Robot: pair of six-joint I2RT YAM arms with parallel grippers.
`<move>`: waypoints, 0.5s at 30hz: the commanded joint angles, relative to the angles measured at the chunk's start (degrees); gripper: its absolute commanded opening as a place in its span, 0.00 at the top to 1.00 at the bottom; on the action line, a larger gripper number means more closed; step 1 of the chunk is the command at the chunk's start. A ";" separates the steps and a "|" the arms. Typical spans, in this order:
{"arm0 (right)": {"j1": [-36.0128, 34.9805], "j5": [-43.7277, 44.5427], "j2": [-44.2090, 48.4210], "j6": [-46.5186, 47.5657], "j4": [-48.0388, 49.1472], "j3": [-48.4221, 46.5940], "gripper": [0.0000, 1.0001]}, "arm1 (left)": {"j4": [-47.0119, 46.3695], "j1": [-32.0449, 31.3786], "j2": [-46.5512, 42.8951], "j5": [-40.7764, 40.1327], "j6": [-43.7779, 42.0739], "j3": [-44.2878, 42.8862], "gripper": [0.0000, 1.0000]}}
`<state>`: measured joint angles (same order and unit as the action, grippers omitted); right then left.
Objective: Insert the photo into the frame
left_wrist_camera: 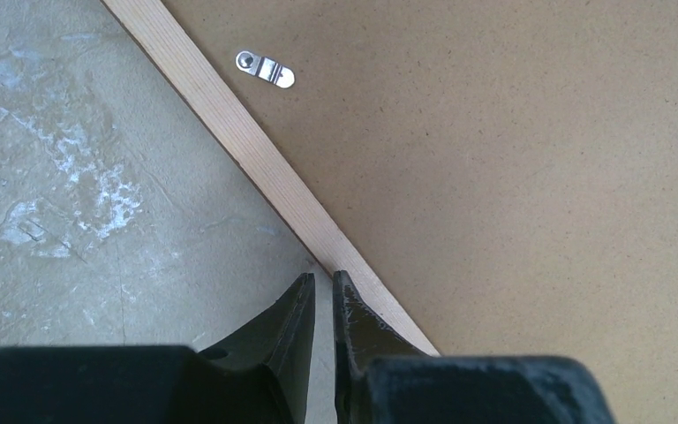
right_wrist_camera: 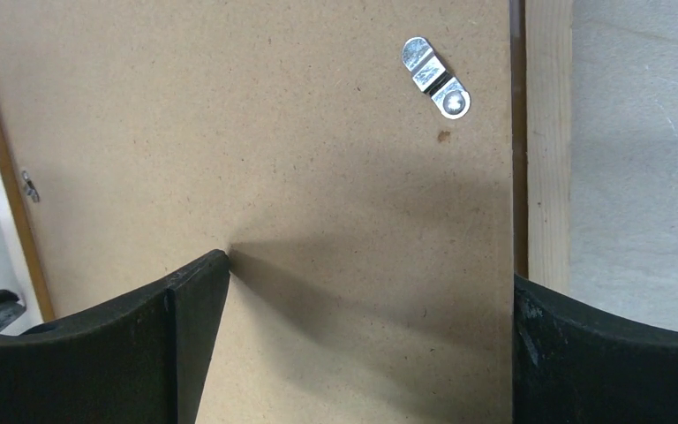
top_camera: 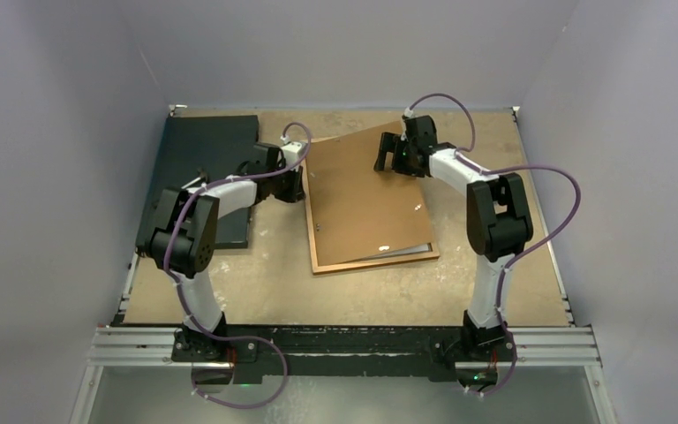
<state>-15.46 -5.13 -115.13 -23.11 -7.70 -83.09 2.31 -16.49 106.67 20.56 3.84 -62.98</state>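
The orange-brown wooden picture frame lay face down under both tools, its back covered by a plain brown fibreboard backing board.

The photo could not be seen. It was presumably under that board, where a pale sheet edge protruded at the near corner.

The left gripper had its fingers drawn almost together, with nothing visible between them and the tips at the frame's outer border. The right gripper stood spread wide directly above the board. A silver metal turn clip ahead of its fingers was not swung outward.

**Step in hand:** closing the back, as judged from the layout.

**Next move:** this would require pressing the board square into the recess, then rotating each clip over the border.
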 commanded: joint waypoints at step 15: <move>-2.34 11.47 3.73 6.01 -10.97 -7.46 0.01 | 0.21 0.67 -3.22 -0.02 -1.54 1.46 0.91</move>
<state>-17.08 0.38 -115.11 -20.67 -14.46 -88.18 2.74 -16.34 106.04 20.53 3.33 -62.00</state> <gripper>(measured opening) 0.987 0.094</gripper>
